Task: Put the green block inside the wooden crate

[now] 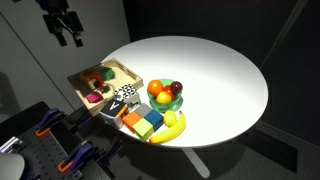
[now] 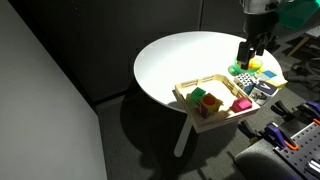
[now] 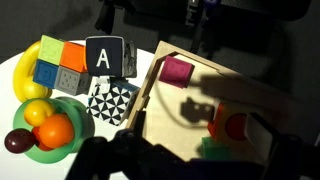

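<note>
Likely lab: bench clamps point(image 1: 44, 128), dark backdrop point(image 1: 200, 20)

The green block point(image 3: 52, 48) is bright, the wooden crate point(image 3: 250, 95) pale, one cube point(image 3: 110, 102) black-and-white patterned.

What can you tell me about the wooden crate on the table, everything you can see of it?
The wooden crate is a shallow rectangular tray of pale wood with low walls and an open top. It sits flat near the edge of the round white table, close beside a black-and-white patterned block. Inside lie a magenta block, a red-orange piece and a green piece. The gripper hangs in the air, not touching it.
</note>
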Tool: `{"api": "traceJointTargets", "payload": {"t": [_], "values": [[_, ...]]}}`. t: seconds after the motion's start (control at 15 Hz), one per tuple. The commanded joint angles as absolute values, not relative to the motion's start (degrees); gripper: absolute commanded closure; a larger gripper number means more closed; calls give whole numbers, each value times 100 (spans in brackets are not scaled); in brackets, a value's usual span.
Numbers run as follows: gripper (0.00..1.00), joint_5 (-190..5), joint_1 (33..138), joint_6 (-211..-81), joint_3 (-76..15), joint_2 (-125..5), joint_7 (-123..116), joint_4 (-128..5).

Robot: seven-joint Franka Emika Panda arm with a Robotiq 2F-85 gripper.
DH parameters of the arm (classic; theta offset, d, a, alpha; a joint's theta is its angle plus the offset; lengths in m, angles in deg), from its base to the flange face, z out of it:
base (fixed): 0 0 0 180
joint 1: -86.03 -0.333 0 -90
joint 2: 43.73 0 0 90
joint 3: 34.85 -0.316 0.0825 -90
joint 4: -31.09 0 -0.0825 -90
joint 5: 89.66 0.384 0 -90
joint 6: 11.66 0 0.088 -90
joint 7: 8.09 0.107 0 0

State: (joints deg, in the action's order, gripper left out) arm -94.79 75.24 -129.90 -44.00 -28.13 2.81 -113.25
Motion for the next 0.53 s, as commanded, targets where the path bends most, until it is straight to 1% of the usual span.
{"api": "traceJointTargets", "payload": {"t": [0.0, 0.33, 0.4, 0.47], "values": [[0, -9307, 7534, -13377, -4407, -2323, -8, -11723], [0, -9080, 7512, -13825, -4359, -2113, -269, -11986], [0, -9216, 7582, -13658, -4462, -2354, -58, -11790], [0, -9187, 7579, -13708, -4459, -2320, -86, -11828]]}}
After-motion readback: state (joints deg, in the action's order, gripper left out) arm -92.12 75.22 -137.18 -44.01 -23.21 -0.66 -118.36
